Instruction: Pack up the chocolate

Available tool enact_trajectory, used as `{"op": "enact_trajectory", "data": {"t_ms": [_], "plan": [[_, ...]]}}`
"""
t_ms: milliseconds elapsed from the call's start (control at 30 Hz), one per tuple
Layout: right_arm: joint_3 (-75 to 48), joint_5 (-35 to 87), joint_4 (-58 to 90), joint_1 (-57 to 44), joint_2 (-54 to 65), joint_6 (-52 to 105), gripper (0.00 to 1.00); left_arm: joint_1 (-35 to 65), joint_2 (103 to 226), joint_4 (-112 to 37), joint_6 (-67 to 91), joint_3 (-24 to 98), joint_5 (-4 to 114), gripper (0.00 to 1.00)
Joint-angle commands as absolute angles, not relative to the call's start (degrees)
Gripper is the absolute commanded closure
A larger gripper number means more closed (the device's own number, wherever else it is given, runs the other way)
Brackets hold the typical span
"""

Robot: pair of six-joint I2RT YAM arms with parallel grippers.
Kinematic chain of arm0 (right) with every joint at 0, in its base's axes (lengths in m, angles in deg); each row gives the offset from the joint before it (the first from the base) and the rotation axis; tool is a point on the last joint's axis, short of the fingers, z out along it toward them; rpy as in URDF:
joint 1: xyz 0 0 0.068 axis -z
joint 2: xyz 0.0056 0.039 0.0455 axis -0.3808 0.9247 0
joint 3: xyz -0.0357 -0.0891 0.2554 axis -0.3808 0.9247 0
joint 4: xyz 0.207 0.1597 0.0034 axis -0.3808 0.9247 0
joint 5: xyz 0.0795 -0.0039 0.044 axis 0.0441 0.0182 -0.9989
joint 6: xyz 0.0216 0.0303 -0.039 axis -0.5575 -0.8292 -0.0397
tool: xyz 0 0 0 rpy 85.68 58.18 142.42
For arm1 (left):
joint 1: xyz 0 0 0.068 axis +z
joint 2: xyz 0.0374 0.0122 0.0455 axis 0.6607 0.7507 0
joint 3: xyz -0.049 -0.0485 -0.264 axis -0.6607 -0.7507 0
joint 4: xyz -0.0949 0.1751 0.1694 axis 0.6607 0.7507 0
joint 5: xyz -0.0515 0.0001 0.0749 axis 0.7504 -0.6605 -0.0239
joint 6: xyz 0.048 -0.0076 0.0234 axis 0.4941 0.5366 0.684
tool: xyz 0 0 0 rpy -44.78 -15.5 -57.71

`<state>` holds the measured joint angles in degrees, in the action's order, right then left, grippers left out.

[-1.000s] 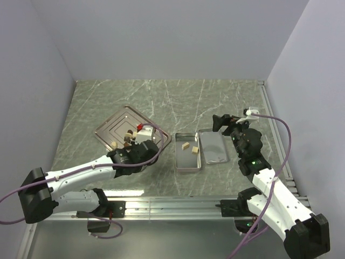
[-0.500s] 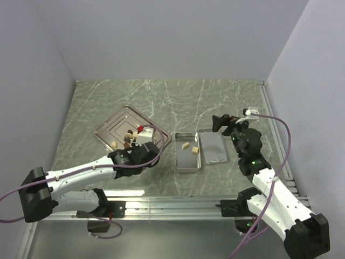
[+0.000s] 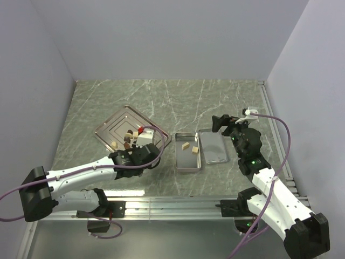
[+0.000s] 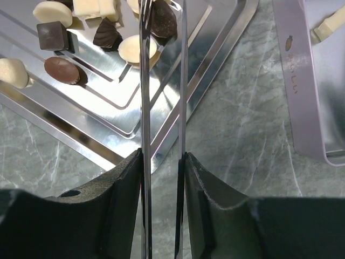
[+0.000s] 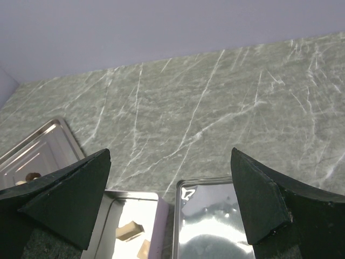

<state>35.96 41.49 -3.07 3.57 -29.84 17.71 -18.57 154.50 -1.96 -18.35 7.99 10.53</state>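
Several pieces of chocolate (image 4: 133, 47), dark and cream, lie on the ridged steel tray (image 4: 97, 102), seen from above as a cluster (image 3: 128, 138). My left gripper (image 4: 161, 156) is shut on thin metal tongs (image 4: 144, 108) that reach over the tray. A dark piece (image 4: 163, 21) sits between the blade tips. The open tin (image 3: 178, 157) holds two tan pieces (image 3: 185, 145); the right wrist view shows them too (image 5: 129, 231). My right gripper (image 5: 170, 178) stands open above the tin's lid and holds nothing.
The tin's lid (image 3: 213, 147) lies shiny side up just right of the tin, below my right gripper (image 3: 223, 125). The tin's wall (image 4: 302, 81) lies right of my left gripper (image 3: 139, 152). The tray (image 3: 114, 127) is at the left.
My left gripper with the tongs has barely moved. The right arm has not moved.
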Motion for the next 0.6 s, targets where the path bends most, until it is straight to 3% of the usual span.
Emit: {"op": "enact_trajectory", "data": {"t_ms": [0, 567], "plan": [[32.62, 41.06, -3.8, 3.75, -29.78, 18.32, 0.02, -18.94, 155.5, -1.51, -19.96, 10.16, 10.44, 0.59], [32.36, 40.79, -3.45, 3.66, -29.61, 18.32, 0.02, -18.76, 158.22, -1.07, -19.87, 10.87, 10.62, 0.59]]}}
